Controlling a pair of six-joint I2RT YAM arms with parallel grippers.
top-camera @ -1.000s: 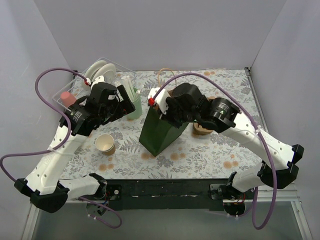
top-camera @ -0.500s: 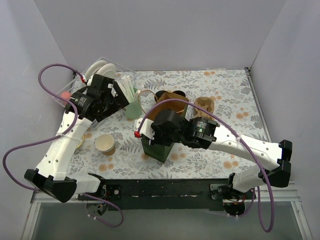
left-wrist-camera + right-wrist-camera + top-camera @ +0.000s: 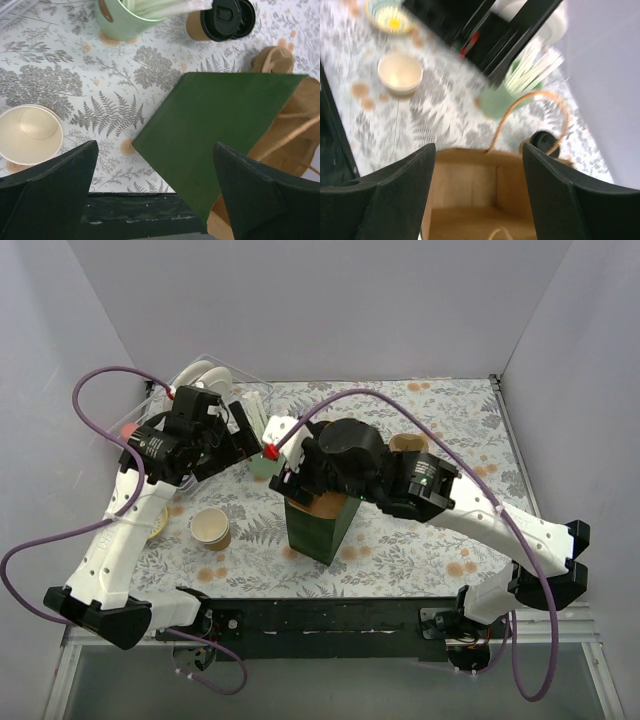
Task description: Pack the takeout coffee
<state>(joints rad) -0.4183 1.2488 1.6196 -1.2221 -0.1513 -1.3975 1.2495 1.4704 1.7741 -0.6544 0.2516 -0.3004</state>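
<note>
Takeout coffee, small kraft-brown paper cup with black round plastic lid: just beside the mint-green cup of white straws, outside the dark green paper bag.
My left gripper and right gripper both gape, empty; the right hangs over the bag's mouth.

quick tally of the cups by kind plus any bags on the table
black-lidded kraft cups: 2, the second half hidden behind the first
open lidless paper cup: 1
mint-green cup of straws: 1
green paper bag: 1
total: 5
</note>
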